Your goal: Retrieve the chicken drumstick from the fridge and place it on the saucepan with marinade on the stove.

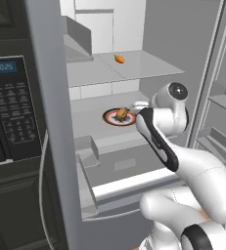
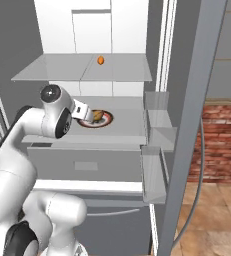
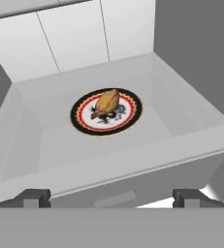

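End effector (image 3: 111, 197) wide open, nothing between the two dark fingertips (image 3: 32, 197), which stand far apart at the bottom of the hand view. Aimed down and forward at the middle shelf (image 3: 147, 121) of the fridge (image 1: 53, 122), short of the shelf's front lip. In the right base view, reaching in from the left, with the hand (image 2: 83, 111) just beside the plate's near edge, not touching the meat.

Straight ahead of the fingertips, the chicken drumstick (image 3: 106, 102): golden-brown, lumpy, lying on a red-rimmed white plate (image 3: 128, 115) with a dark outer border, near the middle of the shelf. Same drumstick (image 1: 121, 114) seen in the left base view just left of the arm's wrist, on the plate (image 1: 110, 118); in the right base view, drumstick (image 2: 96, 115) on the plate (image 2: 106, 120) just right of the hand.

One shelf higher, well apart from the plate, a small bright orange oval item (image 1: 119, 59), alone on the grey shelf; also visible in the right base view (image 2: 101, 60).

Below the plate's shelf, a grey drawer front (image 2: 84, 164). Fridge doors open to both sides, door bins (image 2: 157, 131) on the right. Left of the fridge, a black wall oven with keypad (image 1: 11, 112). Far right, a brick wall (image 2: 222, 140) and tiled floor (image 2: 212, 220).
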